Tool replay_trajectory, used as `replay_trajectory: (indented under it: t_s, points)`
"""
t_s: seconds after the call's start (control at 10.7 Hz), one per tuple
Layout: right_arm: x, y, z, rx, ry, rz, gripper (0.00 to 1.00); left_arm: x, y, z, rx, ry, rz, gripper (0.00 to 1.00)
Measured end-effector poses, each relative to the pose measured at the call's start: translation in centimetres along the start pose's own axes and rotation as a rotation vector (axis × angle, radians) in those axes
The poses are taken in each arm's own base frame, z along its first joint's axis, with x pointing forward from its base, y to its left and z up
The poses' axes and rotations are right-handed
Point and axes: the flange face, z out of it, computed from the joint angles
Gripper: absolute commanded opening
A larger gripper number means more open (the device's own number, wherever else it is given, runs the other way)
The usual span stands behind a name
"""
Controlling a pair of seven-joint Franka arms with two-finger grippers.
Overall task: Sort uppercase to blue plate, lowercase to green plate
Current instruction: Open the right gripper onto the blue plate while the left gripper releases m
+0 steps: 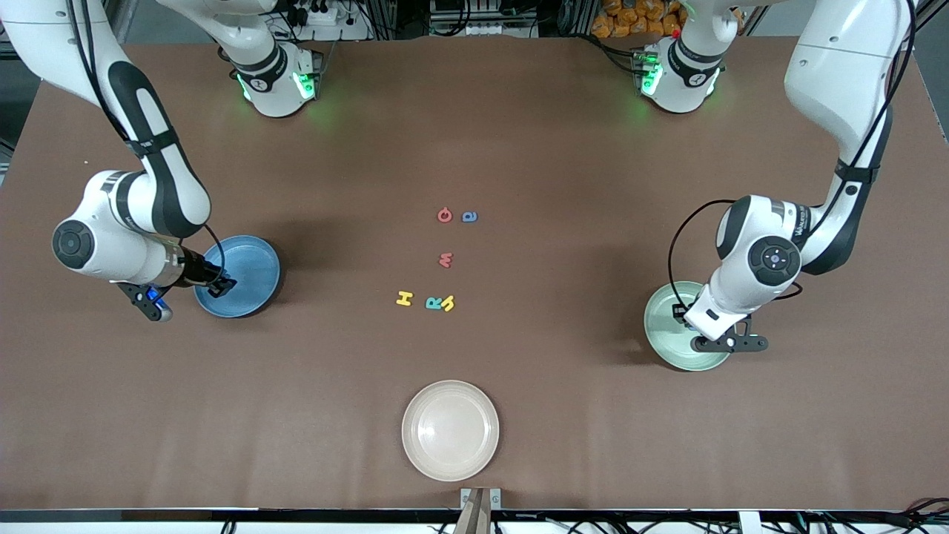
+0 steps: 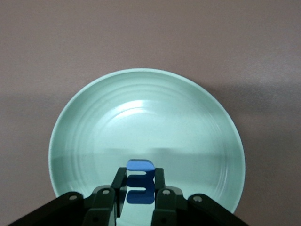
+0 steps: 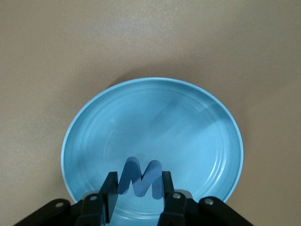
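Front view: the left gripper [image 1: 695,343] is held over the green plate [image 1: 660,326], jaws clamped on a small blue m [image 2: 140,187]; the right gripper [image 1: 222,285], clamped on a blue M [image 3: 140,178], is held over the blue plate [image 1: 256,271], both apparently ready for release.

Left wrist view: the left claw [image 2: 137,188], its two dark fingers [image 2: 116,186] closed on a small blue foam letter [image 2: 140,187], is poised above the pale green plate [image 2: 80,136]. The plate, round with a raised rim and faint concentric rings, rests on the plain brown surface [image 2: 150,37].
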Motion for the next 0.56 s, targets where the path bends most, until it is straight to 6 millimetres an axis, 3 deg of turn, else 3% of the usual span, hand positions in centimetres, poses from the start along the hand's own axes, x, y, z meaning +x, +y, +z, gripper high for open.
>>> replay_trajectory:
  t_s: [0.09, 0.28, 0.47, 0.56]
  points:
    - [-0.02, -0.03, 0.0, 0.0, 0.0, -0.001, 0.0, 0.13, 0.05, 0.43, -0.003, -0.001, 0.0, 0.0]
    - [-0.07, -0.09, 0.0, 0.0, 0.0, -0.002, 0.0, 0.23, 0.1, 0.98, -0.009, 0.004, -0.002, 0.24]
    - [-0.08, -0.11, 0.0, 0.001, 0.0, -0.002, 0.0, 0.34, 0.12, 1.01, -0.01, 0.006, -0.012, 0.39]
    - [-0.09, -0.13, 0.0, 0.001, 0.0, -0.003, 0.0, 0.51, 0.36, 0.74, -0.012, 0.012, -0.036, 0.42]
